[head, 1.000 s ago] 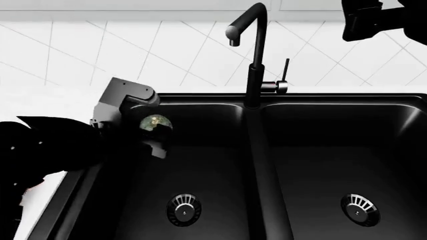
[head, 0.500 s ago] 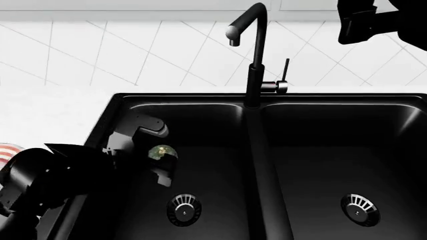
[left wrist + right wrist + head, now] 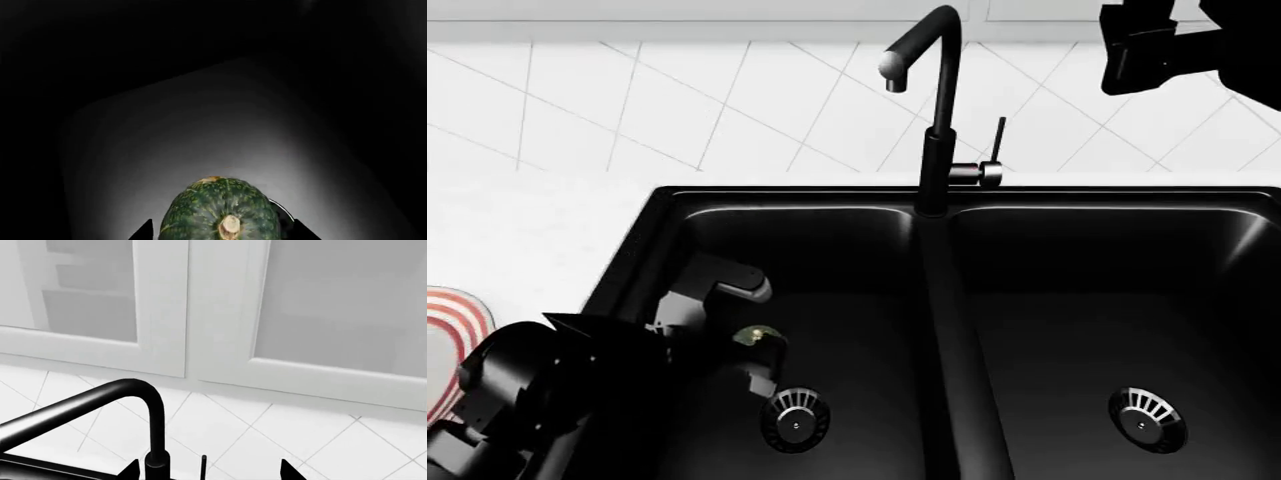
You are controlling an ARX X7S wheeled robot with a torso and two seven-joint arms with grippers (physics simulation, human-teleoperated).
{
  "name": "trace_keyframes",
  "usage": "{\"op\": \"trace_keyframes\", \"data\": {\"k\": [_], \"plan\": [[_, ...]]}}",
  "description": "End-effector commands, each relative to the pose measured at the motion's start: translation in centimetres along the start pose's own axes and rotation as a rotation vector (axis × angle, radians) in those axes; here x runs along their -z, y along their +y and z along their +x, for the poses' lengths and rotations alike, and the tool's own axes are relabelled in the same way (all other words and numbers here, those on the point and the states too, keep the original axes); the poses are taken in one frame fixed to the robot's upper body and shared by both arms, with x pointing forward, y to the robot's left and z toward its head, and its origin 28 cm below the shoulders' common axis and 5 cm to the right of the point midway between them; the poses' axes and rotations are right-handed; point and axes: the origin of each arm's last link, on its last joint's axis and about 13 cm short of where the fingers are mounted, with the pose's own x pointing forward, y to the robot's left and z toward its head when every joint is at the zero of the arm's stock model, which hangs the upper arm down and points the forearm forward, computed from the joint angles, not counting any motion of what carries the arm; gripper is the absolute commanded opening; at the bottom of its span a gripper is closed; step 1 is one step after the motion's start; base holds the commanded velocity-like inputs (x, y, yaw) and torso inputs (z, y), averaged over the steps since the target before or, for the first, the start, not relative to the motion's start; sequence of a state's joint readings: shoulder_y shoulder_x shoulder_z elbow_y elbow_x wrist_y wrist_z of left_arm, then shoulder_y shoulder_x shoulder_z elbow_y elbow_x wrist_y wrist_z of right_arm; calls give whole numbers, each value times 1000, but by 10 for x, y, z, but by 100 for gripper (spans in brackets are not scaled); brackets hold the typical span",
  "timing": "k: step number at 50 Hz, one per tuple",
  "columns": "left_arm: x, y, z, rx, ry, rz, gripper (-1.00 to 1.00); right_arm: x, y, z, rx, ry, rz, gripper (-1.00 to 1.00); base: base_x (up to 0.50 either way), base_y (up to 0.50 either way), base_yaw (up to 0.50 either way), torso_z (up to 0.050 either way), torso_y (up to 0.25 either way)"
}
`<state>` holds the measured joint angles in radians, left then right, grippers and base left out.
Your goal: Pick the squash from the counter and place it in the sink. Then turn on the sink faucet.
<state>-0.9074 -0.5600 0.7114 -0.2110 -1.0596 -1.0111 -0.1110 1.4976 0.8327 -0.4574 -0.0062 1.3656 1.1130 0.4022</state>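
My left gripper (image 3: pixel 751 345) is shut on the dark green speckled squash (image 3: pixel 751 335), low inside the left basin of the black sink (image 3: pixel 827 205). In the left wrist view the squash (image 3: pixel 220 212) fills the space between the jaws, stem end facing the camera, with the dark basin floor behind it. The black gooseneck sink faucet (image 3: pixel 936 100) stands on the divider, its lever (image 3: pixel 998 140) upright. My right gripper (image 3: pixel 1154 45) hangs open high at the back right. In the right wrist view its tips frame the faucet (image 3: pixel 157 430) and the lever (image 3: pixel 203 466) from a distance. The white counter (image 3: pixel 521 230) lies left of the sink.
Silver drain strainers sit in the left basin (image 3: pixel 794 420) and the right basin (image 3: pixel 1148 418). A red-and-white striped object (image 3: pixel 454 320) shows at the left edge on the counter. White tiled wall (image 3: pixel 694 100) and white cabinet doors (image 3: pixel 300 315) are behind the faucet.
My left arm has carried the squash from near the sink's left rim down and toward me, deep into the left basin. The right gripper has barely moved.
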Motion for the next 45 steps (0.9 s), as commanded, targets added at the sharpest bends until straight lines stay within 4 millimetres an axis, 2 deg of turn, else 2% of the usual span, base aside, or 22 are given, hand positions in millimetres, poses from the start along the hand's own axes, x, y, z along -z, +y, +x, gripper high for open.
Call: {"op": "trace_keyframes", "data": {"k": [1,14,23,27,29,35,45], "plan": [[-1,1,2,-8,6,-31,100,0,-1,-1,1,-1,3,100,0,0,0,0,0],[-3,2,-1,-20,-18,-24,100,2,-1,0,2,-1,5,100,0,0,0,0,0],[-47,5,-39,-191,-422,-29,100,6,-1,2,5,6,7,100,0,0,0,0,0],[-62,9,-58,-362,-578,-53,100,9,-1,4,3,11,11,100,0,0,0,0,0],[-67,13,-65,-421,-625,-95,100,10,0,4,-1,13,12,100,0,0,0,0,0],[-73,13,-79,-429,-646,-86,100,14,0,9,-6,10,12,100,0,0,0,0,0],[-73,4,-89,-409,-694,-46,100,42,14,72,-52,27,11,100,0,0,0,0,0]]}}
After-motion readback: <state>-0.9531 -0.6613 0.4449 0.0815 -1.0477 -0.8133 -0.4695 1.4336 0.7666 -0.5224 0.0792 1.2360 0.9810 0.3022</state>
